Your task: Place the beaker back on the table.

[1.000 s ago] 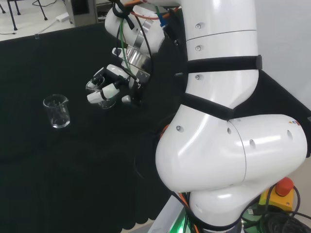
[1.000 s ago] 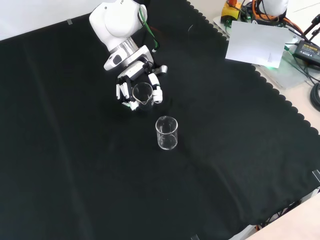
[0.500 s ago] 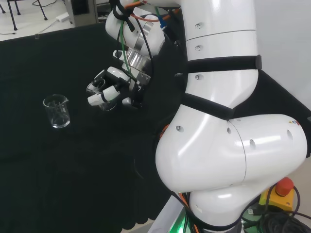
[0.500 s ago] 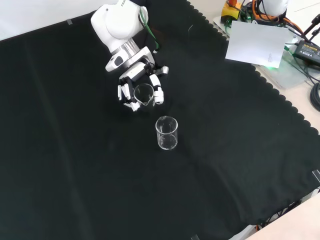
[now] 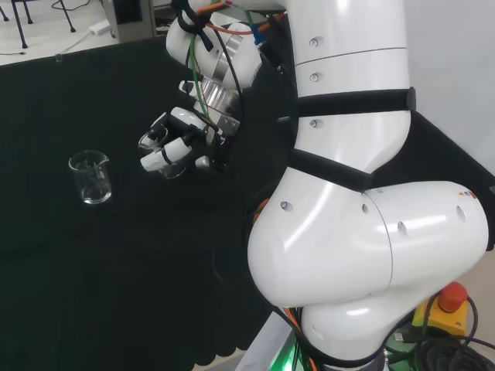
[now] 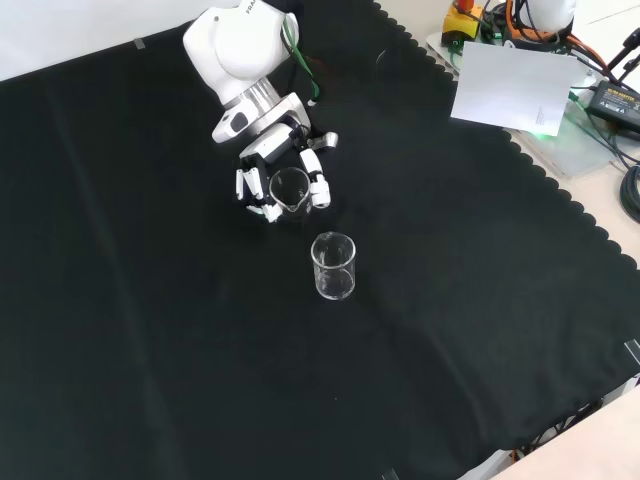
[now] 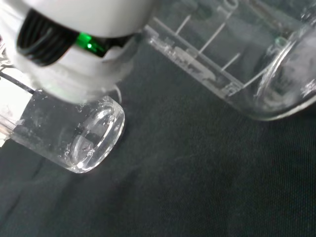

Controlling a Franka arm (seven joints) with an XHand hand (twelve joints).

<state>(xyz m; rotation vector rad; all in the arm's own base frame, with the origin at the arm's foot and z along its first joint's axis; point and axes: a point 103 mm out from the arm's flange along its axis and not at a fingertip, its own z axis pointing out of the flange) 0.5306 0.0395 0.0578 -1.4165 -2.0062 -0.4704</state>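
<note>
A small clear beaker [image 6: 290, 189] sits between the curled fingers of the black and white hand [image 6: 262, 172], low over the black cloth; whether its base touches the cloth I cannot tell. In the head view the hand [image 5: 184, 137] grips the same beaker [image 5: 161, 154], which is tilted a little. In the wrist view this beaker [image 7: 232, 54] is close and large, and its printed scale lines are visible. A second clear beaker [image 6: 334, 266] stands upright on the cloth, nearer the camera in the front view and to the hand's left in the head view [image 5: 90, 177].
The arm's big white links [image 5: 348, 193] stand at the head view's right, with a red button [image 5: 452, 297] low beside them. A white sheet [image 6: 512, 84] and cables lie past the cloth's scalloped edge [image 6: 560, 200] in the front view.
The hand with the beaker has shifted only slightly above the cloth, and its fingers stay curled round the glass. The standing beaker has not moved.
</note>
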